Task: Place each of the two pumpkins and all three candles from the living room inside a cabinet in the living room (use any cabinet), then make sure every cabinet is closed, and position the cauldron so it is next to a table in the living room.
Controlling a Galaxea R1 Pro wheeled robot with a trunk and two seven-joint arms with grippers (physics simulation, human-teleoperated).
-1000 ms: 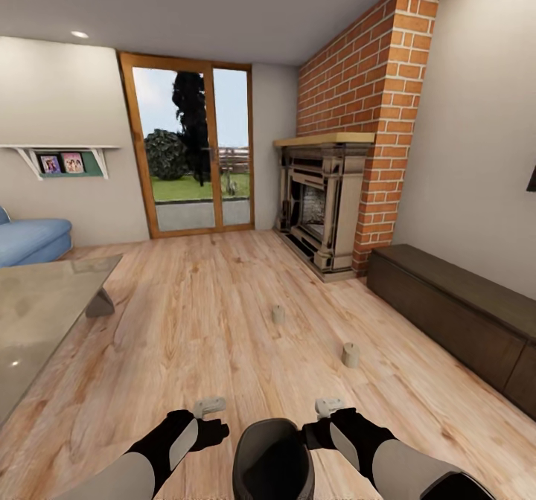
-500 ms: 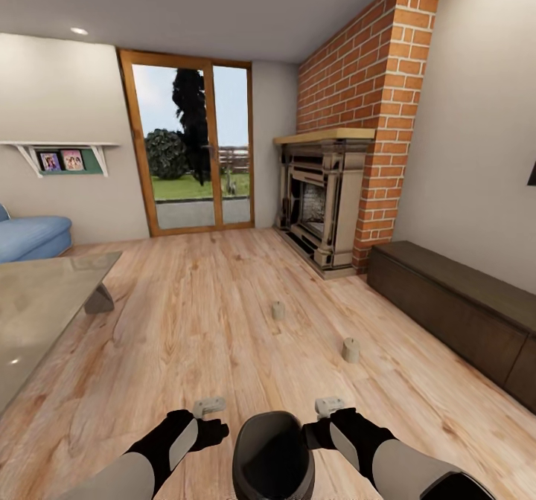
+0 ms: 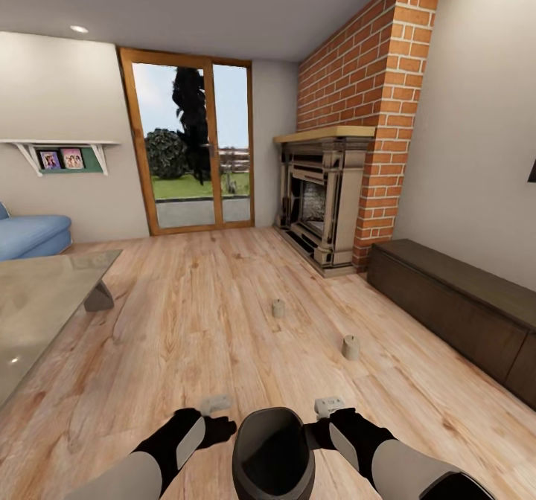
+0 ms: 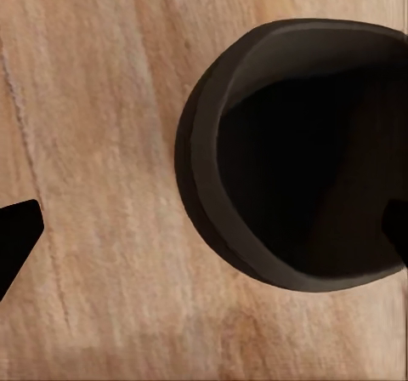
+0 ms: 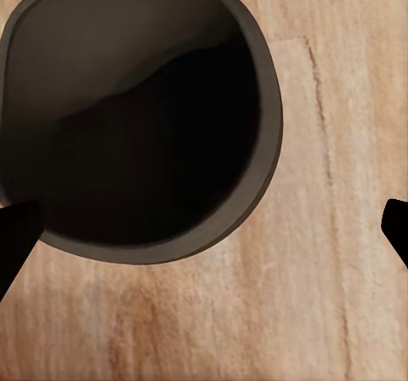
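light grey forearms, black wrists w/ grey side panels, pale grey boxy bits at ends; left gripper [image 3: 216, 404], right gripper [image 3: 328, 406]; fingertips black.

Black cauldron [image 3: 272, 455] upright on floor; 2 candles [image 3: 278, 308] beyond.

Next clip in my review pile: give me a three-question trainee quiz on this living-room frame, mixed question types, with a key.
1. Multiple choice: what sits between the robot's two arms in the head view? A) an orange pumpkin B) the matte black round-bellied cauldron C) a blue cushion
2. True or false: two short tan cylinder candles, one nearer and one farther, stand on the wooden plank floor.
3. Fill in: the long low dark-brown wood cabinet runs along the wall to the robot's ____.

Key: 1 B. 2 true. 3 right. Both wrist views show fingers spread apart: left gripper, right gripper.
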